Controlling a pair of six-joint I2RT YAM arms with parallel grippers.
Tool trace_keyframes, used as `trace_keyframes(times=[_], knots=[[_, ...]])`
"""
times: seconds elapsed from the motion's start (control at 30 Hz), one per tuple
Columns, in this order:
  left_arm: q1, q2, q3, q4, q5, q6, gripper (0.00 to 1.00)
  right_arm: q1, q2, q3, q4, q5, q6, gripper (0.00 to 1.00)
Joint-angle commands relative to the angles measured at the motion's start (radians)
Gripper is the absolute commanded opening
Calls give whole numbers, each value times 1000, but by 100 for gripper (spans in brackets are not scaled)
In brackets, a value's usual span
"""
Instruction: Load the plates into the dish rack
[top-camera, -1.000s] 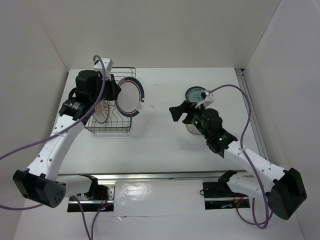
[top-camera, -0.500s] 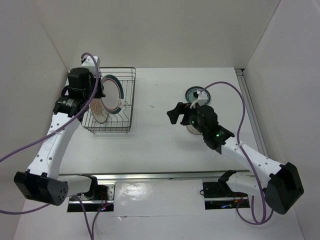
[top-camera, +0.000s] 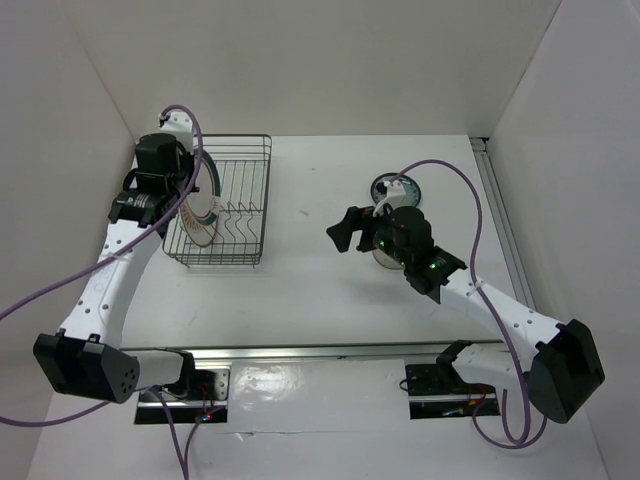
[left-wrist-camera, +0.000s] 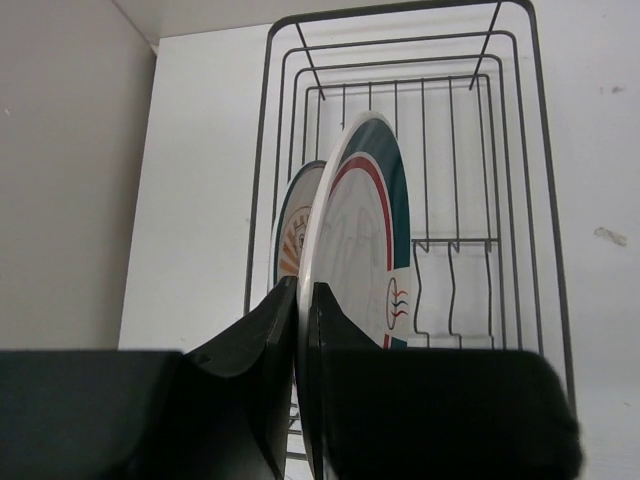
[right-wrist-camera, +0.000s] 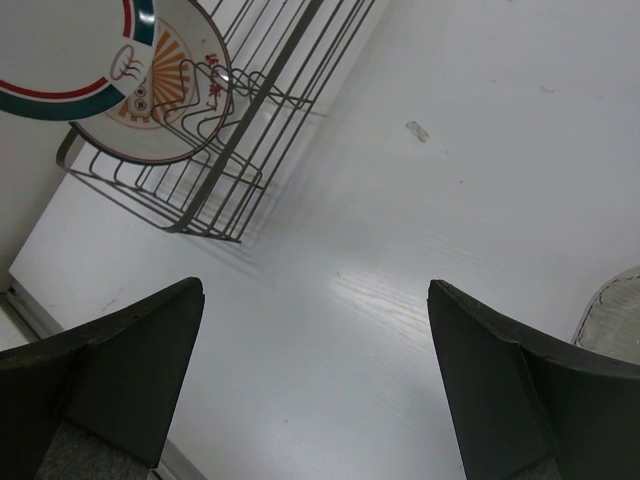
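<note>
The left fingers (left-wrist-camera: 262, 345) pinch the rim of the round white green-and-red-edged plate (left-wrist-camera: 360, 250), upright above the dark wire dish rack (top-camera: 240, 215) at upper left; it looks hard, slick and breakable, while the right fingers (right-wrist-camera: 120, 370) gape empty.

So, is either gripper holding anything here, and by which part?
Left gripper pinches the white round plate with the dark-green-and-red rim by its edge, upright above the dark wire dish rack. Right gripper is open, empty.

Bright, even light is cast; glare is seen on the table (right-wrist-camera: 370, 285), soft shadow beside the dish rack (right-wrist-camera: 235, 150).
</note>
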Motion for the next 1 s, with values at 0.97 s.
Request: trace_keyframes(times=[0.97], knots=[[0,26,-114,294,17,155,0,-2,16,-3,81,-115,5,100]])
